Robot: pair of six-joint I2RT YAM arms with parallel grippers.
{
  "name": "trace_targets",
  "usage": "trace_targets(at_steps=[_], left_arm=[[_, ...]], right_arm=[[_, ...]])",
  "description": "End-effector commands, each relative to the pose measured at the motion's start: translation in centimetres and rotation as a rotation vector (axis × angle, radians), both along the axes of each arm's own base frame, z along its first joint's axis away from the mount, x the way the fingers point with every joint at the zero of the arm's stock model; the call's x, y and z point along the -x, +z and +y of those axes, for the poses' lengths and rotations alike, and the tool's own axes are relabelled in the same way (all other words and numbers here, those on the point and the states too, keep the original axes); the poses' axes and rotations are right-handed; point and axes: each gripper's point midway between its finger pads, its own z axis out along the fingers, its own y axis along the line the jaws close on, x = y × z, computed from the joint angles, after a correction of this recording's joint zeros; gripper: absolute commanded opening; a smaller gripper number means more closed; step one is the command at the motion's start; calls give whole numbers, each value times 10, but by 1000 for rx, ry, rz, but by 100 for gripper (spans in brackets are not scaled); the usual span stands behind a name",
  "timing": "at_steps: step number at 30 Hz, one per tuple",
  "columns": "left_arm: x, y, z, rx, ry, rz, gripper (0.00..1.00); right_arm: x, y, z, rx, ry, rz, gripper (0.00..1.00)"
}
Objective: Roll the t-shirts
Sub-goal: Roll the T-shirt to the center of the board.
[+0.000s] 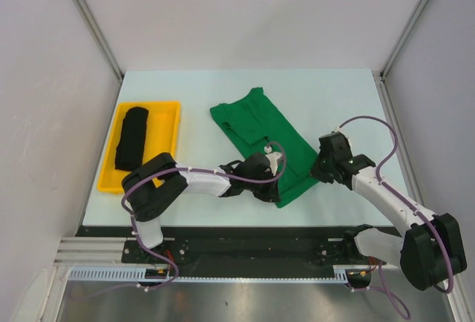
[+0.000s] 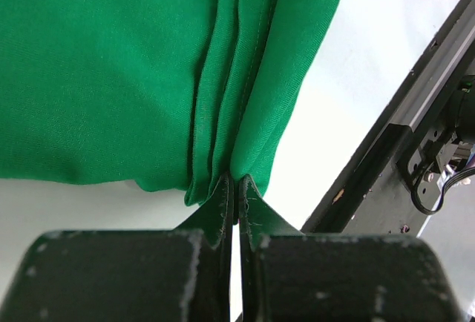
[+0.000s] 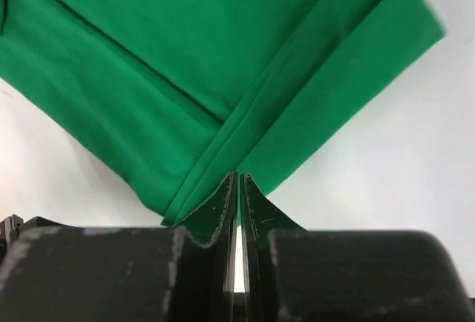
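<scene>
The green t-shirt (image 1: 260, 130) lies folded lengthwise in a long strip, slanting across the middle of the table. My left gripper (image 1: 277, 172) is at the strip's near left edge, and in the left wrist view it (image 2: 237, 181) is shut on a bunch of the pleated green cloth (image 2: 111, 70). My right gripper (image 1: 315, 171) is at the near right corner. In the right wrist view it (image 3: 238, 176) is shut on the layered edge of the shirt (image 3: 185, 47). The black t-shirt (image 1: 131, 138) lies rolled in the tray.
A yellow tray (image 1: 165, 125) sits at the left of the table with the black roll in it. The table's near edge and a black rail (image 2: 386, 159) run close in front of the green shirt's near end. Side walls close in the table on the left and right.
</scene>
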Motion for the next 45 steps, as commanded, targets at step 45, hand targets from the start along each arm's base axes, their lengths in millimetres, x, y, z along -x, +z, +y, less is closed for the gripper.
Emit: trace_targets(at_steps=[45], left_arm=[[-7, 10, -1, 0, 12, -17, 3]], right_arm=[[-6, -37, 9, 29, -42, 40, 12]])
